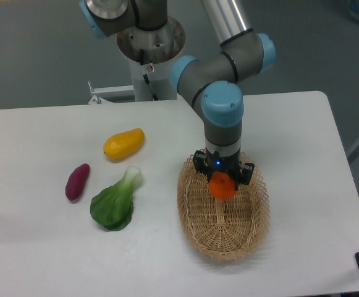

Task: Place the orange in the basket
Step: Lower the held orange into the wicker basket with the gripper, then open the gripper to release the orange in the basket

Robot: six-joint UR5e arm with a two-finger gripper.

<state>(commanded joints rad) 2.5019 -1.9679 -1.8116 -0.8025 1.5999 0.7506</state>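
Camera view shows you the gripper (pixel 223 178) clamped around the orange (pixel 222 185) above the basket (pixel 194 213).

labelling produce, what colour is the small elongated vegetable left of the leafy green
Dark reddish-purple sweet-potato-like vegetable, seen clearly in the fixed camera view.

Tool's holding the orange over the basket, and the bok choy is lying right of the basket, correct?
Not quite. In the camera view the tool does hold the orange over the basket, but the bok choy lies left of the basket, near the purple sweet potato.
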